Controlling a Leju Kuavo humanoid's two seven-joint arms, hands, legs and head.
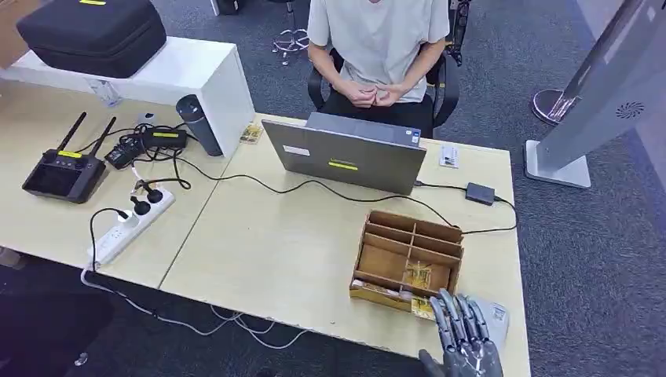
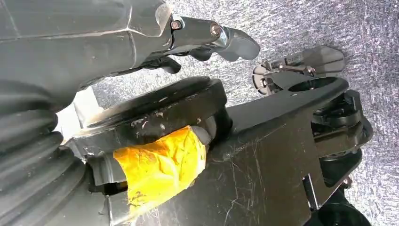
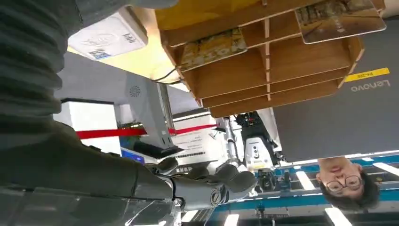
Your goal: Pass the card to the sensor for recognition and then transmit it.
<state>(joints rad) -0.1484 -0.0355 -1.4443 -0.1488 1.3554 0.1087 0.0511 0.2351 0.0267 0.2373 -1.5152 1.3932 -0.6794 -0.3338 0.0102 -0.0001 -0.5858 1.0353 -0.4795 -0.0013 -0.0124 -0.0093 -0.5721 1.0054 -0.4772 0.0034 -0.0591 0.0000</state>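
On the pale bench (image 1: 275, 259), a grey laptop (image 1: 349, 157) stands open facing the seated person (image 1: 377, 47). Nearer lies a wooden divider tray (image 1: 408, 255) with a card (image 1: 418, 276) in its near compartment. Just beside it hovers the right robot hand (image 1: 463, 338), released, fingers close together, above a white sensor (image 1: 496, 316). The left robot hand (image 2: 207, 40) hangs over carpet, fingers extended, holding nothing.

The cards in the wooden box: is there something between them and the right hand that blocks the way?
Nothing visible blocks it. The right hand hovers at the table's near edge, just in front of the wooden box. The box is open on top, and a card lies uncovered in a near compartment. Only the box's low front wall stands between.
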